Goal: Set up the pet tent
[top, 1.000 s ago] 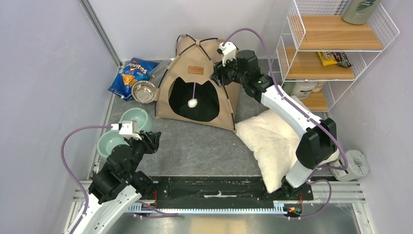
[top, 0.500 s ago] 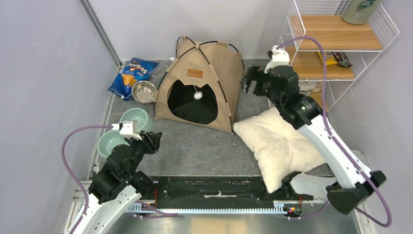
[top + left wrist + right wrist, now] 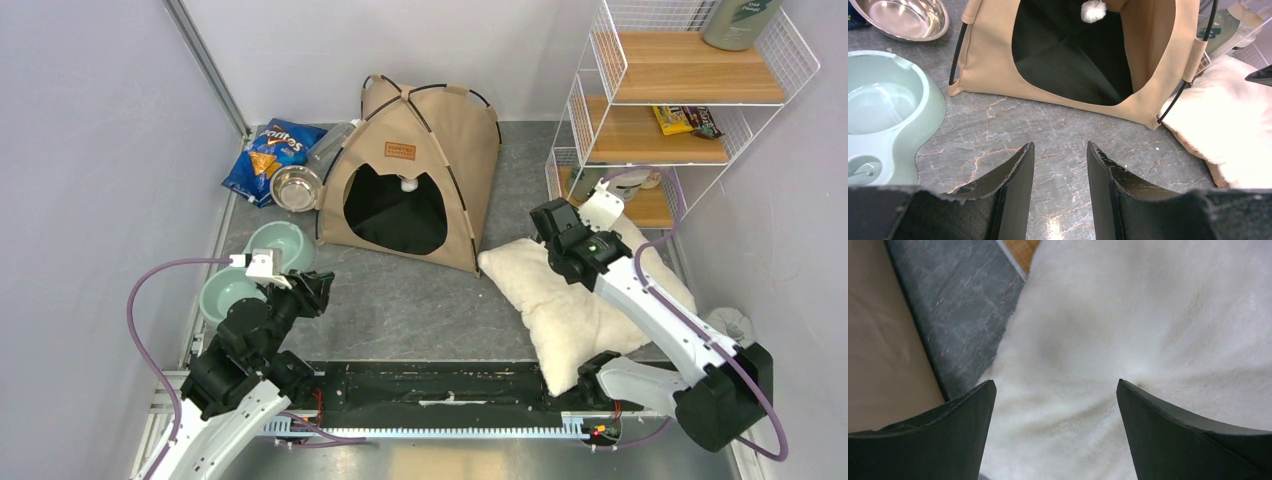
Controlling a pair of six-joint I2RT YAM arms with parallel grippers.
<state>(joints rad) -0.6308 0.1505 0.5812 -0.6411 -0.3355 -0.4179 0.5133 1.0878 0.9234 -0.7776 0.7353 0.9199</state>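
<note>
Looking down from above, we see the pet tent [image 3: 410, 170] standing upright at the back of the grey worktop [image 3: 420, 300]. Its black poles are bowed over the tan canvas, and its arched doorway faces the arms. A small white pom-pom [image 3: 405, 183] hangs at the top of that opening. The tent's front right corner sits just beside the fluffy white pillow [image 3: 570, 290], which lies on the right side of the worktop. To the tent's left are a steel bowl [image 3: 296, 187] and a chip bag [image 3: 267, 157], with a green double bowl [image 3: 250, 270] nearer the arms. A wire shelf rack [image 3: 690, 100] stands at the back right. The right end effector [image 3: 552, 222] is over the pillow's far end. In its own wrist view its fingers are spread wide with only pillow fur below them and nothing gripped; we cannot tell whether they touch it. The left end effector [image 3: 318, 288] is well above bare worktop, well short of the tent. Its fingers are partly apart and hold nothing.
</note>
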